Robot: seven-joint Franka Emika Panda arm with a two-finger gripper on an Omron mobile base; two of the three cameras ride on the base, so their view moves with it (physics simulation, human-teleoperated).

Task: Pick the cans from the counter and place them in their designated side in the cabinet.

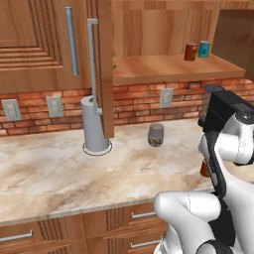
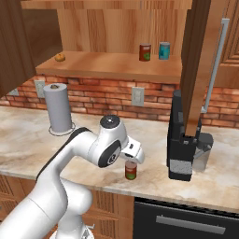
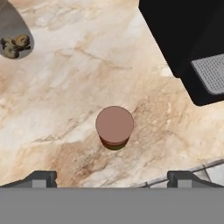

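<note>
From the left base view, one short red cylindrical can (image 1: 191,51) already stands on the brown wooden cabinet shelf (image 1: 163,68) beside a teal can (image 1: 204,48).

From the right, the second red can (image 2: 131,170) stands upright on the marbled beige counter (image 2: 28,133), below my hand.

Hand view: my gripper (image 3: 112,177) is spread wide, holding nothing; I should descend straight, centred over its round metal top (image 3: 114,124).

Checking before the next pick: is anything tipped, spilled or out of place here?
Nothing stands out. One red can stands upright on the counter near its front edge; another stands upright on the cabinet shelf.
</note>
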